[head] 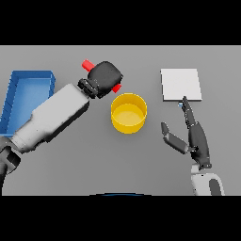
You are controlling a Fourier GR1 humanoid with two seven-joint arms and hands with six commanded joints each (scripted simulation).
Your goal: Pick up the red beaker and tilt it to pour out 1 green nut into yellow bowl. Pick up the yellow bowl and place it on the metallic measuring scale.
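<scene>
We are looking down at a grey counter [70, 164]. In the upper middle of the frame our left hand [105, 77] is wrapping its fingers around the red beaker [87, 65], so the hand is clamped on it. Only two bits of red are showing: one end poking out at the hand's upper left and another small piece [116, 88] at its lower right, so the beaker is lying tilted across the palm. The lower red end is sitting just above and to the left of the yellow bowl [128, 113], close to its rim. We cannot tell whether a green nut is lying inside the beaker.

The yellow bowl is standing upright near the centre of the frame, apart from both hands. The metallic measuring scale [180, 84], a pale square plate, is lying in the upper right, well to the right of the bowl.

Our right hand [196, 141] is showing in the lower right, fingers straight and spread apart from the thumb, holding nothing. Its longest fingertip is reaching up to the scale's lower edge.

A blue tray [28, 77] is sitting at the left edge of the frame, partly hidden behind our left arm.
</scene>
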